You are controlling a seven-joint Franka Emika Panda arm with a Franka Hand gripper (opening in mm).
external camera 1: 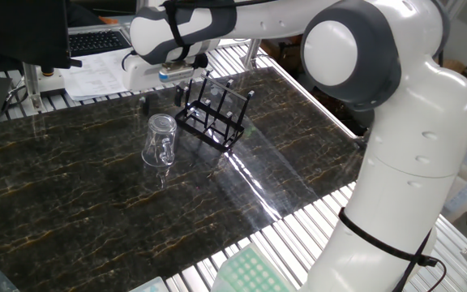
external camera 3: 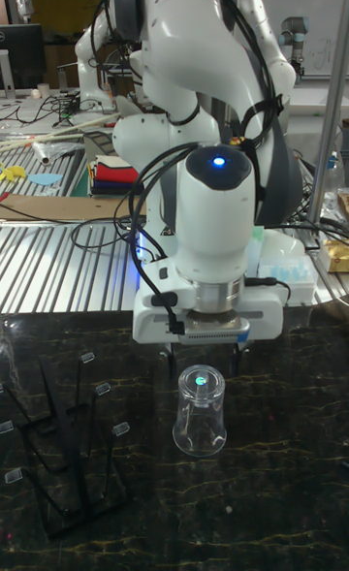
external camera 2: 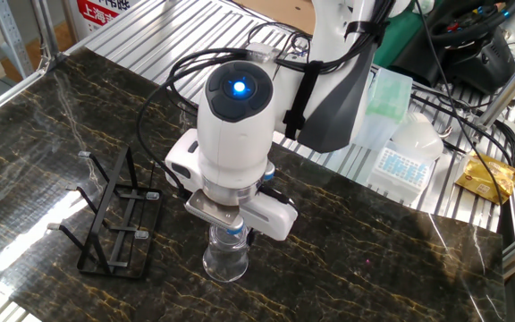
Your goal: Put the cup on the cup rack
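Your gripper (external camera 3: 205, 356) hovers above the upturned cup (external camera 3: 199, 412); it is fully open. The cup rack (external camera 3: 60, 455) stands left, nothing between.

Non-task items. Table (external camera 1: 71, 203): dark marble-pattern top w/ gold veining, edged by ribbed metal slats. Keyboard (external camera 1: 96, 39) and printed papers (external camera 1: 96, 77) at far edge, one fixed view. Other fixed view: clear plastic tip box (external camera 2: 402, 164), green tray (external camera 2: 387, 94) and yellow packet (external camera 2: 488, 179) on slats at right; red-and-white sign (external camera 2: 105, 12) top left. Tall view: monitor (external camera 3: 21, 55) at left, stacked coloured sheets (external camera 3: 109, 178) behind.
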